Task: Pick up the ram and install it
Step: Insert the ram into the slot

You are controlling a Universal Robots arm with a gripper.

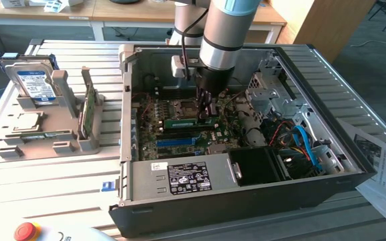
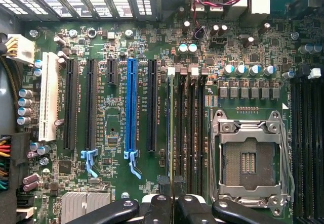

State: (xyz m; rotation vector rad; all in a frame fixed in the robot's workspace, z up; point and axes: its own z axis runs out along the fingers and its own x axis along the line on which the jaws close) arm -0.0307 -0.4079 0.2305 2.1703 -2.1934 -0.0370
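The ram [image 1: 185, 122], a narrow green stick, stands on edge on the motherboard [image 1: 173, 140] inside the open computer case [image 1: 247, 201]. My gripper [image 1: 205, 116] reaches straight down into the case and is shut on the ram's end. From the wrist, the ram [image 2: 170, 128] appears edge-on as a thin line along the memory slot closest to the expansion slots. The black fingertips [image 2: 178, 184] of the gripper [image 2: 171, 184] pinch it from both sides. Whether it is fully seated in the slot I cannot tell.
An open CPU socket [image 2: 250, 158] lies beside the memory slots, and a blue expansion slot [image 2: 132, 107] on the other side. On the exterior view's left, a grey holder carries a hard drive [image 1: 33, 83], a green card [image 1: 87, 113] and a CPU [image 1: 26, 122]. Cables crowd the case's right.
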